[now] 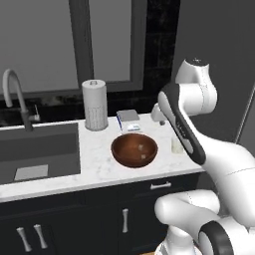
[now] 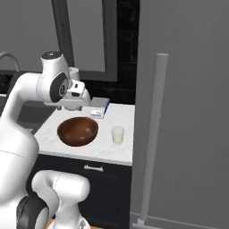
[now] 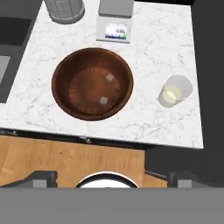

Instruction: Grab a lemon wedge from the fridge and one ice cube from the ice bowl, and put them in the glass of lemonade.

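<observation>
Wide reddish-brown wooden bowl (image 3: 92,83): 2 pale ice cubes (image 3: 110,78); clear lemonade tumbler (image 3: 175,91) at 3 o'clock, nothing added; two-finger gripper (image 3: 109,177) wide, empty.

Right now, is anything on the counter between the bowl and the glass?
No. In the hand view, only bare marble counter separates the bowl from the glass; the right base view shows the same.

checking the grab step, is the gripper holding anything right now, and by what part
Nothing is held. The gripper hangs open short of the ice bowl, its fingertips spread wide with nothing between them.
</observation>
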